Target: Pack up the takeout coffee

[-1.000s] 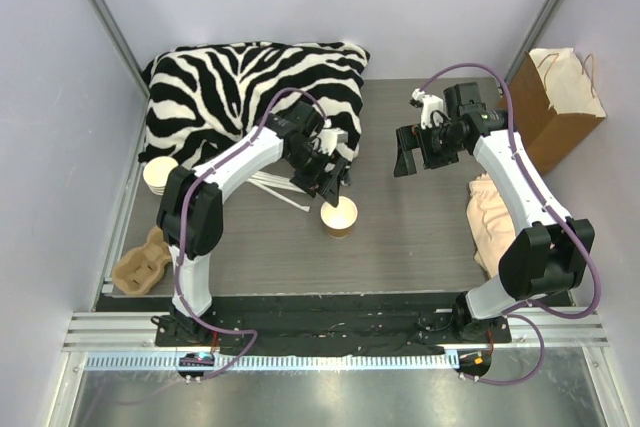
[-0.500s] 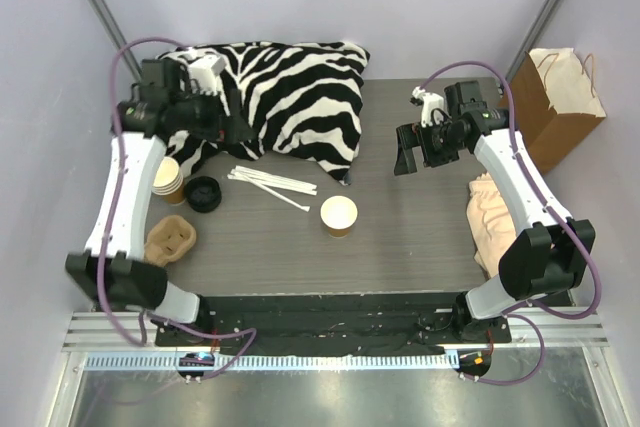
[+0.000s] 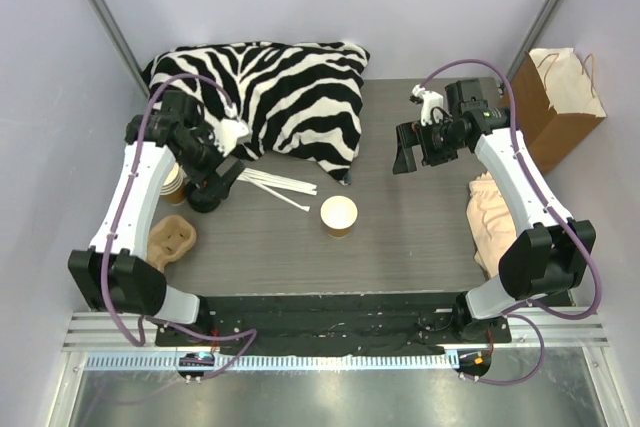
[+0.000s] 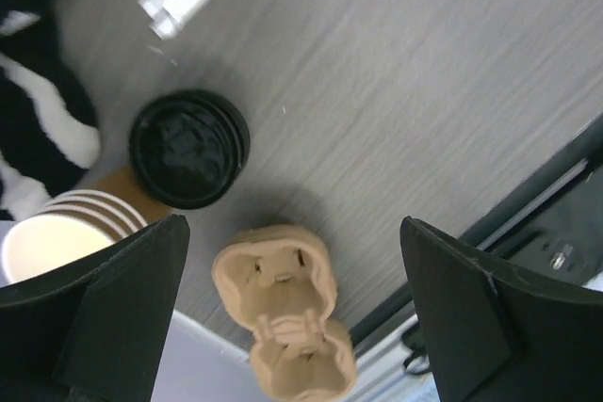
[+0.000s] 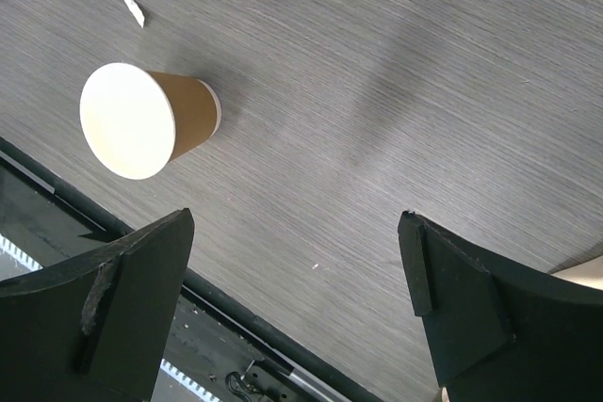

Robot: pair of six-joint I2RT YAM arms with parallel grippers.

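Black lid (image 4: 188, 148): from overhead it is lost under the left gripper (image 3: 213, 187), and the two read as one dark mass. Only the left wrist view shows it plainly, flat on the worktop (image 3: 420, 237) at the foot of the cup stack (image 4: 52, 233). We cannot tell whether it touches the stack or lies just beside it.
Cup stack: cut off by the frame edge and a gripper finger in the left wrist view, and half behind the left arm from overhead.
Takeout coffee cup (image 3: 339, 215): upright and alone mid-worktop, mouth uncovered, well apart from the lid and from both grippers. Overhead we see little but its pale mouth, while the right wrist view adds the kraft side wall. We cannot tell whether anything is inside.
Left gripper: fingers spread wide with nothing between them, hanging above the lid and the pulp cup carrier (image 4: 278, 308).
Right gripper (image 5: 297, 217): also wide open and empty, held over bare worktop to the right of the cup.
White sticks (image 3: 275, 184): straws or stirrers, we cannot tell. They are blurred and cropped in the left wrist view and clipped at the top of the right one.
Zebra cushion (image 3: 280, 97): seen most fully from overhead.
Paper bag (image 3: 555, 97): only the overhead view shows it, standing past the worktop's far right corner.
Peach cloth (image 3: 490, 212): partly behind the right arm.
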